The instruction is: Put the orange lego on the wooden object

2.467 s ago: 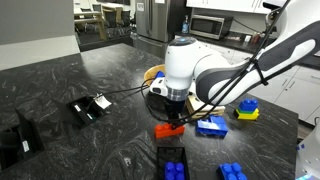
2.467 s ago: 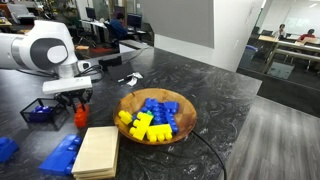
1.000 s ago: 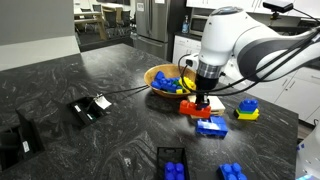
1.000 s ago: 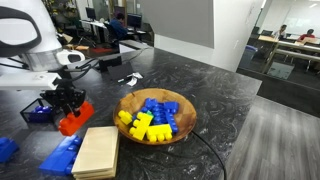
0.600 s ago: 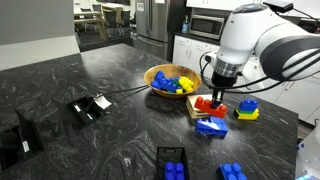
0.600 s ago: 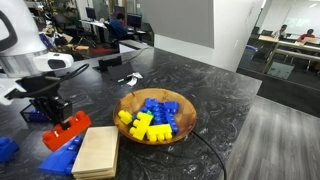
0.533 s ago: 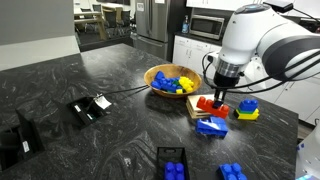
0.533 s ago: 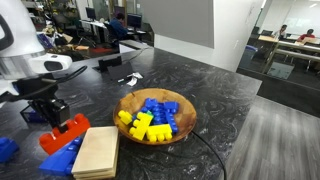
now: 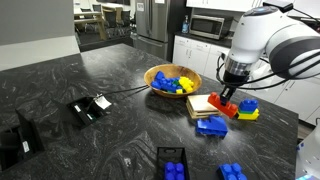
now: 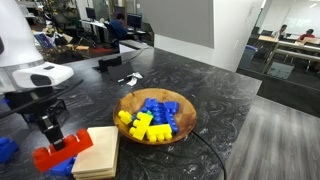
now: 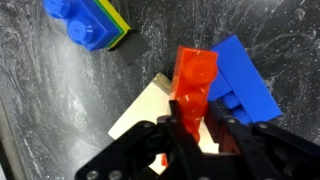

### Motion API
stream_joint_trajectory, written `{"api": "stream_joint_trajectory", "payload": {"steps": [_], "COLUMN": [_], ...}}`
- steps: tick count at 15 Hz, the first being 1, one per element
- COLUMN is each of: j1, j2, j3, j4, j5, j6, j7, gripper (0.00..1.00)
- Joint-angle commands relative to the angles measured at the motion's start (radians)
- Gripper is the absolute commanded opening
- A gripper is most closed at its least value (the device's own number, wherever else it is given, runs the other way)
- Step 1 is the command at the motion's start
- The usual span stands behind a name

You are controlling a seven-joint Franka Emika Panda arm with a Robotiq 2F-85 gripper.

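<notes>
My gripper point(image 9: 229, 96) is shut on the orange lego point(image 9: 224, 106), a long orange-red studded brick, and holds it in the air. In an exterior view the lego point(image 10: 62, 152) hangs at the near-left edge of the wooden object point(image 10: 97, 152), a flat pale square block. In the wrist view the lego point(image 11: 193, 88) sticks out between the fingers point(image 11: 192, 128), with the wooden object point(image 11: 145, 113) below and beside it. The wooden object point(image 9: 204, 104) lies on the dark counter beside the bowl.
A round wooden bowl point(image 9: 152, 73) of blue and yellow bricks point(image 10: 150, 117) stands near the wooden object. Blue bricks point(image 9: 211, 126) lie next to the block. A yellow-and-blue brick stack point(image 9: 247, 108) sits beyond the gripper. More blue bricks point(image 9: 173, 161) lie at the counter's front. Black parts point(image 9: 90, 106) lie farther off.
My gripper has carried the orange lego up off the counter and across past the blue bricks to the wooden object's edge. The lego stays held throughout.
</notes>
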Motion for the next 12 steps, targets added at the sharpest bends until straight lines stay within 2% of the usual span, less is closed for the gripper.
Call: {"api": "stream_joint_trajectory", "payload": {"steps": [1, 7, 12], "j1": [-0.043, -0.094, -0.131], "j2": [-0.034, -0.022, -0.009], "j3": [0.009, -0.006, -0.008], "j4": [-0.03, -0.051, -0.062], "j5": [0.01, 0.032, 0.017], "j6": [0.028, 0.067, 0.15], "j7": [0.078, 0.177, 0.267], "gripper": [0.07, 0.07, 0.07]}}
